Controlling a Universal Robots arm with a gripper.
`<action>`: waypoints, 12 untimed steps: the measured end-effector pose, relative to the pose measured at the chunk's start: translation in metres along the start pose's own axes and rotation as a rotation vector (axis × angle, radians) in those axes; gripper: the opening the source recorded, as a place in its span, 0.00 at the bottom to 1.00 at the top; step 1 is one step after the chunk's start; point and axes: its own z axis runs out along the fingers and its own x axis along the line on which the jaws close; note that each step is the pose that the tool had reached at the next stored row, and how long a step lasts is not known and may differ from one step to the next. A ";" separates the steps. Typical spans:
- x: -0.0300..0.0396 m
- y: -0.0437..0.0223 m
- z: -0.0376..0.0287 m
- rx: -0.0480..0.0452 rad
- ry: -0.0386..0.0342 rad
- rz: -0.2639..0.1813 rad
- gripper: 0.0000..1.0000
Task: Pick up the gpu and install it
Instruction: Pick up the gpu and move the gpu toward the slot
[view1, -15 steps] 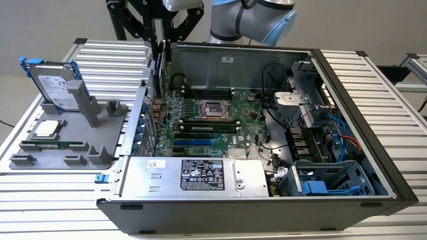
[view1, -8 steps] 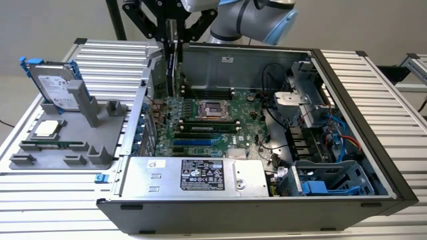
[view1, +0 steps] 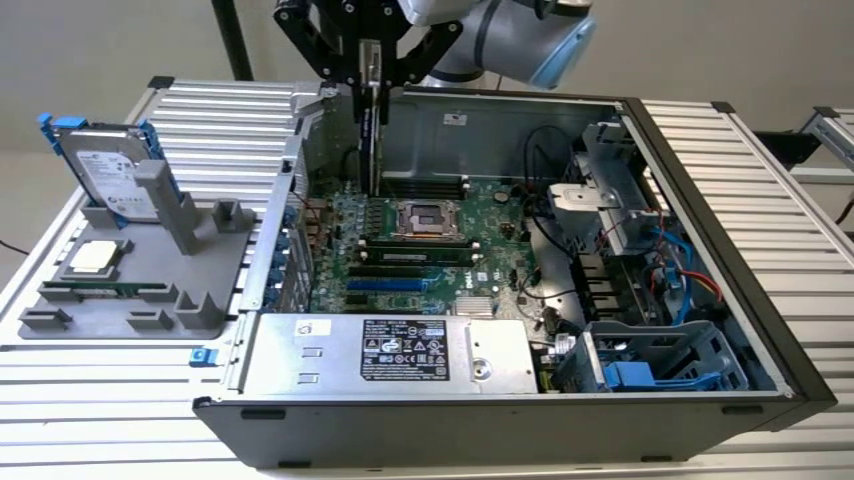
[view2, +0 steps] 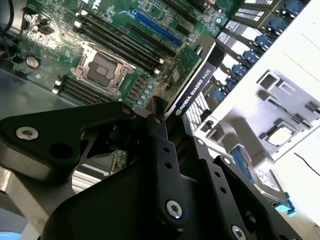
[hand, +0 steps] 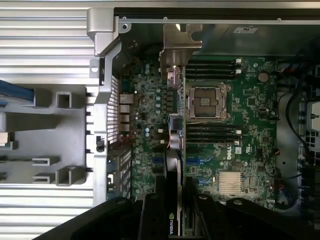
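Pincer (view1: 368, 85) of black metal clamped on thin flat gpu (view1: 371, 150), edge-on over green motherboard (view1: 441, 250), seemingly unseated

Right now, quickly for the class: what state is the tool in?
Tool: closed, holding the gpu on edge above the motherboard.

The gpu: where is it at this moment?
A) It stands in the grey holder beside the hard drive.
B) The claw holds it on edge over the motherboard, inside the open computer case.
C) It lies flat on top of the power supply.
B: in the exterior view the claw grips the gpu on edge over the motherboard, within the open computer case.
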 end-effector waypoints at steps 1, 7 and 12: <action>-0.0023 0.0000 0.0000 0.0000 0.0000 0.000 0.00; -0.0165 0.0001 -0.0001 -0.0001 0.0002 -0.001 0.00; -0.0270 0.0002 -0.0002 -0.0001 0.0003 -0.001 0.00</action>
